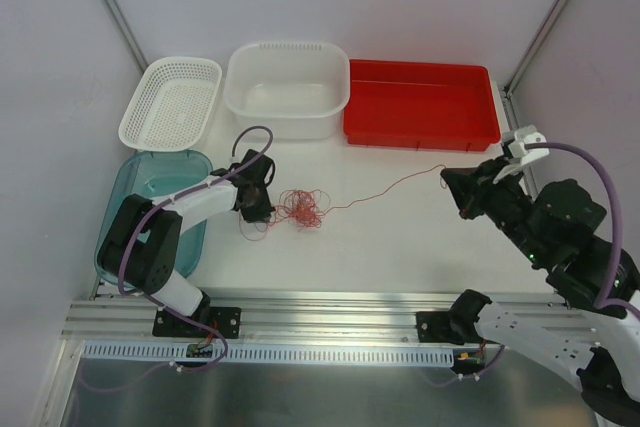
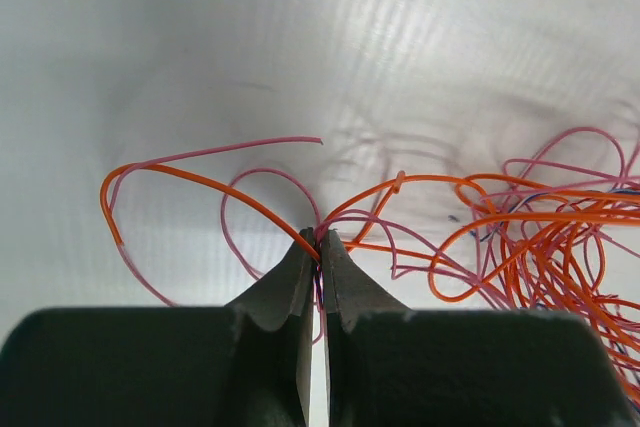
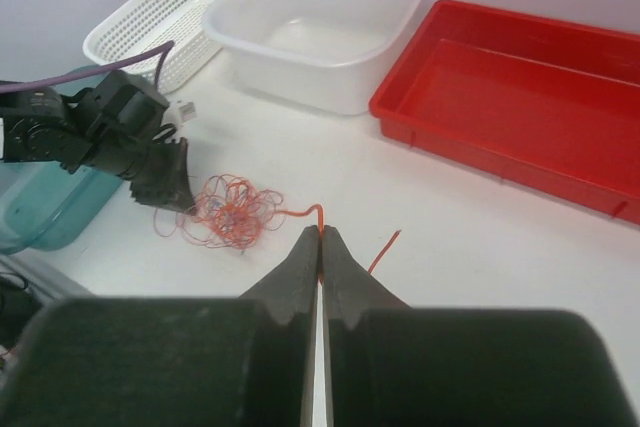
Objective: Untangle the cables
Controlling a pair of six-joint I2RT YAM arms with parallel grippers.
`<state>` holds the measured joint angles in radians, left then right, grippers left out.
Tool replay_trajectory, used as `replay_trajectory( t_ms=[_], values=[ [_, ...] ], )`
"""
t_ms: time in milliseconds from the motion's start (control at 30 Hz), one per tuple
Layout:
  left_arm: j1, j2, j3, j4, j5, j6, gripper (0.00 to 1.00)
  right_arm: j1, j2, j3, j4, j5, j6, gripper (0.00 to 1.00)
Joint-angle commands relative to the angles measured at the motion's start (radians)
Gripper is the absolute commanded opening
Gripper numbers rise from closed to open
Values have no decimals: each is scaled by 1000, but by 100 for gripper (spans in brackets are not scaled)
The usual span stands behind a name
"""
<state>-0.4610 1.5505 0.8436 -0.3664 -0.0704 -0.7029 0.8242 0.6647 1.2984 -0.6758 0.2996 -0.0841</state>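
Both grippers pinched shut: left gripper (image 2: 319, 239) on strands beside the cables (image 1: 298, 209) clump, centre-left of frame; right gripper (image 3: 320, 233) on one long strand. We judge them light, limp, snag-prone; grip single strands.

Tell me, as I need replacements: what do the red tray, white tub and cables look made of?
By look: red tray, glossy moulded plastic by its sheen; white tub, smooth, faintly translucent plastic; cables, thin orange and pink strands holding springy loops, probably plastic-sleeved wire.
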Motion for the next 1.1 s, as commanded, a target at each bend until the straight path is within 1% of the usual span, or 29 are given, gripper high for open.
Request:
replay_trajectory(
  t_ms=[0, 167, 333, 433, 533, 567, 600, 667, 700, 767, 800, 900, 933, 1000, 1033, 1067],
  values=[
    [42, -38, 17, -62, -51, 42, 0, -3, -34, 79, -24, 127, -52, 1],
    [97, -10, 57, -95, -88, 59, 0, -4, -102, 110, 4, 191, -59, 1],
    [107, 29, 89, -112, -153, 85, 0, -3, -157, 105, 5, 199, -36, 1],
    [107, 55, 115, -131, -184, 105, 0, -4, -152, 84, -66, 199, -3, 1],
    [107, 57, 141, -152, -218, 125, 0, -3, -129, 33, -183, 289, 79, 1],
    [107, 53, 153, -154, -213, 137, 0, -3, -122, -8, -221, 367, 137, 1],
    [107, 43, 158, -154, -204, 143, 0, -3, -99, -45, -284, 392, 170, 1],
    [101, 13, 176, -154, -172, 167, 0, -3, -70, -106, -330, 409, 248, 1],
    [99, -1, 183, -154, -142, 177, 0, -3, -45, -182, -355, 409, 274, 1],
    [84, -41, 199, -154, -114, 203, 0, -5, -27, -266, -344, 395, 339, 7],
    [78, -65, 203, -154, -79, 209, 0, -7, -13, -336, -315, 388, 357, 11],
    [53, -107, 213, -157, -25, 235, 0, -31, 18, -415, -259, 340, 389, 23],
    [48, -116, 216, -158, -13, 241, 0, -43, 53, -433, -255, 322, 395, 33],
    [33, -139, 219, -170, 4, 256, 0, -60, 90, -429, -231, 248, 371, 43],
    [32, -148, 221, -174, 24, 261, 0, -59, 102, -426, -213, 221, 348, 58],
    [28, -155, 221, -175, 32, 272, 0, -59, 117, -419, -188, 140, 321, 65]
  ],
)
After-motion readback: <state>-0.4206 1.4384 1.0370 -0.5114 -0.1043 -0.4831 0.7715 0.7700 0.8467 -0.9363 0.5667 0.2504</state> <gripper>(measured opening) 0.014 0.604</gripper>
